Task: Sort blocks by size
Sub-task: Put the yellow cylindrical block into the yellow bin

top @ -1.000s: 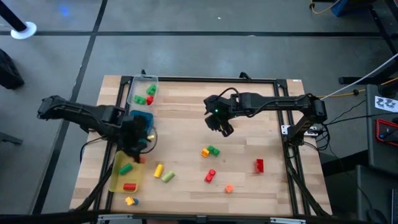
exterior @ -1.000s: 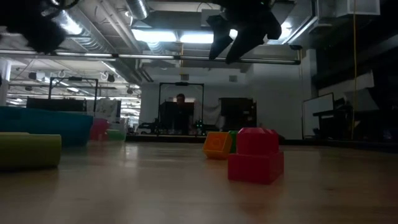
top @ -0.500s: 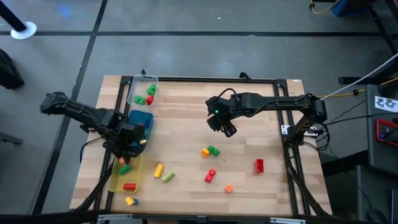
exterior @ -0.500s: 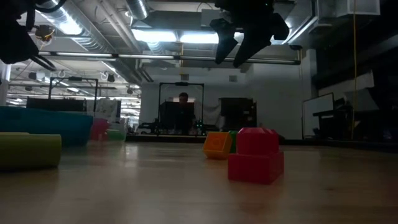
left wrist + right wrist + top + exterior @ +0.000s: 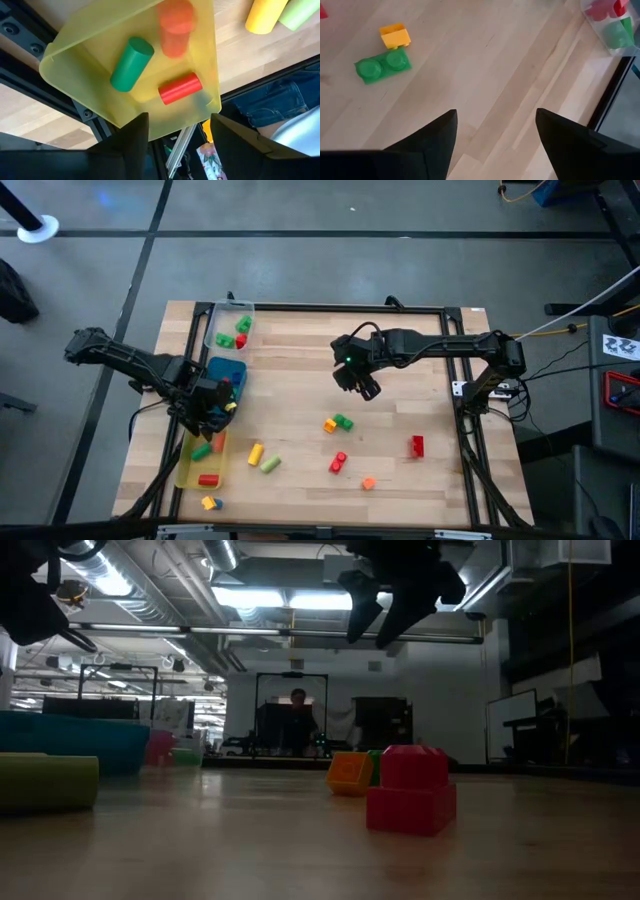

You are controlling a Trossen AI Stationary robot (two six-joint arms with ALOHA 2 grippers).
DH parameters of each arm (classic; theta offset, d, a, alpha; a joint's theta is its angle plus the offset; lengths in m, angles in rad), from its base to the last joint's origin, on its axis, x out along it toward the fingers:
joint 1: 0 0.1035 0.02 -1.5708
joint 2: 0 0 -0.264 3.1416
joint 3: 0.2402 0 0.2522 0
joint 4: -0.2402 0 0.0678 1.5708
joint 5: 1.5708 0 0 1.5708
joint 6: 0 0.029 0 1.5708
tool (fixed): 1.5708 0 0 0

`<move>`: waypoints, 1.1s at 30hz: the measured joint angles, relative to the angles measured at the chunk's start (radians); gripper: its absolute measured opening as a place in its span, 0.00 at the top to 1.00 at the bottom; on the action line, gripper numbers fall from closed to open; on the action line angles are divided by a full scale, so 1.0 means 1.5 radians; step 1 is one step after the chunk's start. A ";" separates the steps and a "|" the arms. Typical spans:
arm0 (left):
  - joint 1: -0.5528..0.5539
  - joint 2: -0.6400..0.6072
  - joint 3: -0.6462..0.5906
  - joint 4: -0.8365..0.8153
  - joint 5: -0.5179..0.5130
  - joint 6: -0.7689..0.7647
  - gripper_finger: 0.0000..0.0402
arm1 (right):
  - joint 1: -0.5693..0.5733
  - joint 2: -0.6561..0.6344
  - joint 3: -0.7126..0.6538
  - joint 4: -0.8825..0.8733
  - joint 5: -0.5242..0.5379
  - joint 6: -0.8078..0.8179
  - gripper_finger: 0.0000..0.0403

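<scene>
Readable text, table and blocks: none found in any view.
Readable text, trays: none found.
Readable text, arms and grippers: none found.
Markings, right of table: white sheet point(image 5: 622, 343) on the equipment beside the table bears dark square patterns; no letters or numbers can be made out.
Signs, room behind table: none legible in the low view.
Printed wrapper, left wrist view: a small patterned item point(image 5: 208, 156) below the table edge shows coloured print; no words can be read.
</scene>
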 joint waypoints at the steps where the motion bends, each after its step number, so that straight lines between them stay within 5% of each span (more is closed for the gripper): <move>1: 0.000 0.000 0.000 0.000 0.000 0.000 0.50 | 0.000 0.000 0.000 -0.007 0.000 0.000 0.33; 9: 0.000 0.000 0.000 0.001 -0.001 0.087 0.51 | 0.000 0.000 0.000 -0.049 0.000 0.000 0.33; 17: 0.000 0.000 0.000 0.070 -0.022 0.069 0.53 | 0.000 0.000 0.000 -0.061 0.000 0.000 0.33; 28: 0.000 -0.001 0.000 0.295 -0.290 -0.003 0.53 | 0.000 0.001 0.000 -0.061 0.000 0.000 0.33; 33: -0.015 0.028 0.000 0.430 -0.388 0.039 0.53 | 0.000 0.001 0.000 -0.061 0.000 0.004 0.33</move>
